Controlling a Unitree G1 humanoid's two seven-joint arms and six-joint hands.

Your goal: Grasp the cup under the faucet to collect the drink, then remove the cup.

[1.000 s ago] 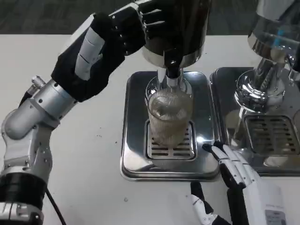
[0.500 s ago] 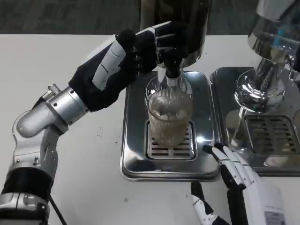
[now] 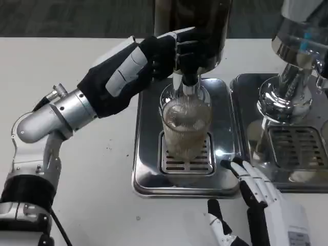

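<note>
Since the upright cup (image 3: 185, 125) sits on the drip tray (image 3: 148, 174) under the faucet (image 3: 189, 82), just ahead & left of the open, empty right robot hand (image 3: 256, 192), that hand's nearer vs the left robot hand (image 3: 154, 59) up at the dispenser, grip unclear.

- The left hand (image 3: 154, 59) moves rightward and slightly down from its place a second ago, closing in on the faucet (image 3: 188, 77) of the dark dispenser (image 3: 192, 31).
- Its fingers (image 3: 179, 48) now lie against the dispenser just above the ribbed glass cup (image 3: 186, 128).
- The left forearm (image 3: 56, 115) swings inward with it.
</note>
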